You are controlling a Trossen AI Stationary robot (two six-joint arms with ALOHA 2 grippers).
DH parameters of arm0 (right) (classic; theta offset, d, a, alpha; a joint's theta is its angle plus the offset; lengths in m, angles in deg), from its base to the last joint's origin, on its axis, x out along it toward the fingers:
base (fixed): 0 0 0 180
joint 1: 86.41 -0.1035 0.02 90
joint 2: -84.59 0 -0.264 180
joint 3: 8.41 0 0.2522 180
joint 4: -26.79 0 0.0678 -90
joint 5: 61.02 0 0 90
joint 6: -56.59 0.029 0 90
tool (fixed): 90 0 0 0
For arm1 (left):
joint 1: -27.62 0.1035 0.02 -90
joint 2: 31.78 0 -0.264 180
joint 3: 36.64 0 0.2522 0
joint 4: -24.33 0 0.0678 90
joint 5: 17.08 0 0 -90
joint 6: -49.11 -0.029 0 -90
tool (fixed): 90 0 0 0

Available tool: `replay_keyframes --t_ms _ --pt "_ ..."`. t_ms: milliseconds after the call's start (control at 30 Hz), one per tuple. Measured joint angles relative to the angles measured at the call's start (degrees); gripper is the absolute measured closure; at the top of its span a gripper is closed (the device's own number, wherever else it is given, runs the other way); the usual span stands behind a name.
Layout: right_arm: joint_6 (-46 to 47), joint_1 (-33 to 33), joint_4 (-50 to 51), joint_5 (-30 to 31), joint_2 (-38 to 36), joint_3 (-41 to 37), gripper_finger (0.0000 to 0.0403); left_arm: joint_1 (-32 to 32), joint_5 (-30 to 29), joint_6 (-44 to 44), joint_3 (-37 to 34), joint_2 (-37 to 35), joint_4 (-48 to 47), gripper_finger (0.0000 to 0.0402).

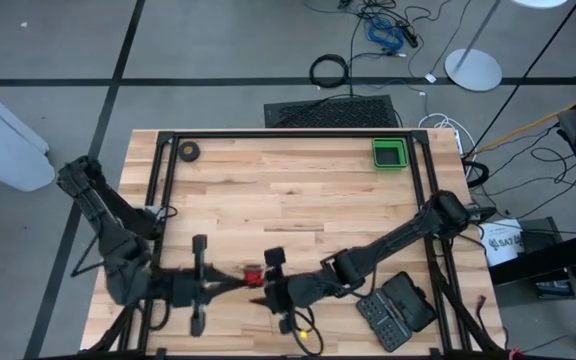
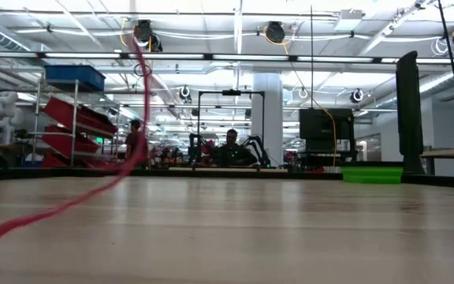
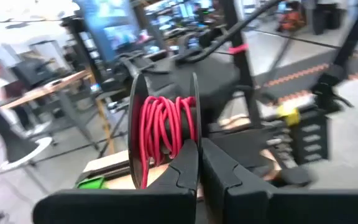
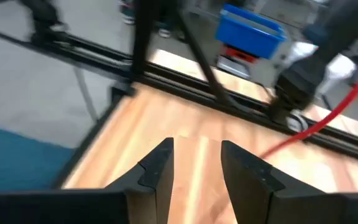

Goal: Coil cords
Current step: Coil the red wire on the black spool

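Note:
The cords are red wire wound on a dark two-disc spool (image 3: 163,134), which hangs over the table's near middle (image 1: 252,273). A loose red strand (image 2: 77,201) trails from high up down to the tabletop; it also crosses the right wrist view (image 4: 316,124), beside the fingers and not between them. My left gripper (image 3: 199,152) points level at the spool with its fingers together (image 1: 236,282). My right gripper (image 4: 196,158) stands open just right of the spool (image 1: 268,285), slanting down over bare wood with nothing between its fingers. My left gripper pinches the rim of one spool disc (image 3: 196,127) between its two fingertips. It comes in level from the table's left. The spool stands ahead of the fingertips with its discs on edge, and the low view shows only the loose strand reaching the table.
A green tray (image 1: 389,153) stands at the far right and a small dark tape roll (image 1: 188,152) at the far left. A black case (image 1: 396,310) lies at the near right edge. Black frame rails (image 1: 163,200) border the table. People sit in the room beyond (image 2: 231,150).

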Motion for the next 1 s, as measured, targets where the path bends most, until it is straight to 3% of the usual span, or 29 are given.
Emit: replay_keyframes --t_ms 433,600,733,867,1000 --pt "-1.37 4.66 -0.55 2.11 0.67 0.00 0.0284 -1.75 -6.94 2.38 -0.04 -5.55 -16.86 0.0395" --pt "-0.79 8.21 1.28 2.17 0.65 0.02 0.0284 1.59 -10.81 9.70 -1.09 -9.05 -29.41 0.0395" --pt "1.40 9.59 7.00 1.78 0.65 0.02 0.0284 5.55 -11.62 11.31 -6.78 -14.82 -30.35 0.0395" --pt "1.98 9.72 11.91 1.79 0.33 0.02 0.0284 10.41 -7.77 10.40 -13.39 -21.92 -26.70 0.0395" --pt "2.11 9.87 15.46 1.78 -0.11 0.02 0.0284 15.31 2.82 9.03 -19.85 -29.30 -20.65 0.0395"
